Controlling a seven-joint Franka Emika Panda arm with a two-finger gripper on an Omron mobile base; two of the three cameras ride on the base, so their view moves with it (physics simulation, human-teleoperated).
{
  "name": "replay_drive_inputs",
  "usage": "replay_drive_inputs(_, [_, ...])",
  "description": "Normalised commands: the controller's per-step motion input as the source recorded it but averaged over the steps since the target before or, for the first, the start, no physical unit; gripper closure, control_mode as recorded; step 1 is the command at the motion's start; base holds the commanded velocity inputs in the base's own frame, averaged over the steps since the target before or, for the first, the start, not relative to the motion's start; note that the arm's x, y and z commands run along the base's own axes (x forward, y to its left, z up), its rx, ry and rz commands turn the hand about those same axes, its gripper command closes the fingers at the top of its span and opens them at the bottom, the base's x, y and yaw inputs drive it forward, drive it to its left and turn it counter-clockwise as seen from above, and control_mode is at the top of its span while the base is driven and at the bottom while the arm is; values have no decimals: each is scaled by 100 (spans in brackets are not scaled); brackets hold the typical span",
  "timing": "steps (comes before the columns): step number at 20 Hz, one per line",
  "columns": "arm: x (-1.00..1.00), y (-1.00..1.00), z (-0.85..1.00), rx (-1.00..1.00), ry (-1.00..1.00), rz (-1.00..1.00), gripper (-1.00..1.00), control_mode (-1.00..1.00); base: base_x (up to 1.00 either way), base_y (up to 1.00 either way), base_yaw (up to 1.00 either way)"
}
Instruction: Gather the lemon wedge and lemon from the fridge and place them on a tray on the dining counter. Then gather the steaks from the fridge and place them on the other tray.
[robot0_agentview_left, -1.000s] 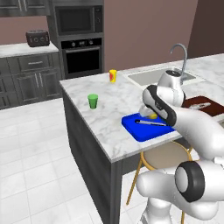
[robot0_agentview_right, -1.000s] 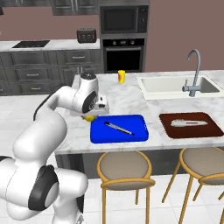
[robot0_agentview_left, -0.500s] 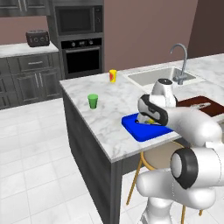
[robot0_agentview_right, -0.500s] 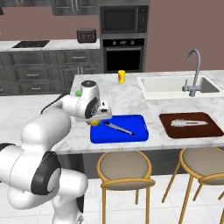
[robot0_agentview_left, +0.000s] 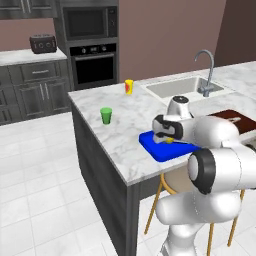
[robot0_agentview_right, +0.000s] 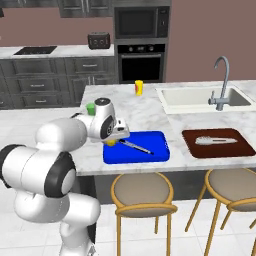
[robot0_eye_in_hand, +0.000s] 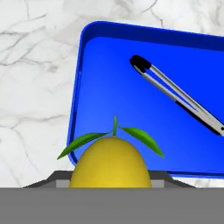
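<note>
I have the lemon (robot0_eye_in_hand: 109, 162) in the pincer, and it sits right at the bottom of the hand view, poised over the near edge of the blue tray (robot0_eye_in_hand: 109, 94); I cannot make out a gap, so I judge it carried low rather than set down. It is a plump, smooth, bright yellow fruit with a short stem and two green leaves spreading from its top, and I would expect a round skin like that to roll once freed. In the right base view it shows as a small yellow spot (robot0_agentview_right: 111, 142) under the gripper (robot0_agentview_right: 118, 136), at the left end of the tray, and the left base view gives the same yellow glimpse (robot0_agentview_left: 170, 141) beside the hand. The jaws stand partway closed around the fruit, holding it. The step in hand, as I read it, is placing the lemon on this tray, so my next move is to bring it down onto bare blue floor and then part the jaws gently, staying away from the rim. A pair of metal tongs (robot0_eye_in_hand: 177, 94) lies slantwise across the tray's middle, well apart from the lemon, so I would keep to the left portion. I see no lemon wedge on the tray. Further along the marble dining counter (robot0_agentview_right: 150, 107) is the brown tray (robot0_agentview_right: 218, 143), with a pale utensil on it, presumably meant for the steaks.
</note>
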Motion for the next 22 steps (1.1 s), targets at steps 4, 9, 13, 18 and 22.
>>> replay_drive_inputs(4, [31, 0, -23, -1, 0, 0, 100, -100, 0, 0, 0])
replay_drive_inputs(9, [29, 0, -23, 0, 0, 0, 100, -100, 0, 0, 0])
replay_drive_inputs(13, [28, 0, -25, 0, 0, 0, 100, -100, 0, 0, 0])
replay_drive_inputs(18, [26, 0, -24, 0, 0, 0, 100, -100, 0, 0, 0])
replay_drive_inputs(22, [24, 0, -24, 0, 0, 0, 100, -100, 0, 0, 0])
